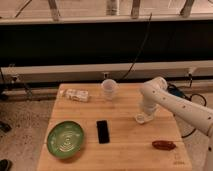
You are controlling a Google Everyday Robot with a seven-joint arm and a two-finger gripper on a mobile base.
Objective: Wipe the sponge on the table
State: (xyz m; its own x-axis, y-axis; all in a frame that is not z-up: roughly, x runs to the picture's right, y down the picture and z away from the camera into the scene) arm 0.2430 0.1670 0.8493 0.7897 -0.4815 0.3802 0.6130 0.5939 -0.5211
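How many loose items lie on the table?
5: plate front left, phone beside it, packet back left, cup back centre, brown item front right. The tool sits on the table right of centre; a sponge may be hidden under it.
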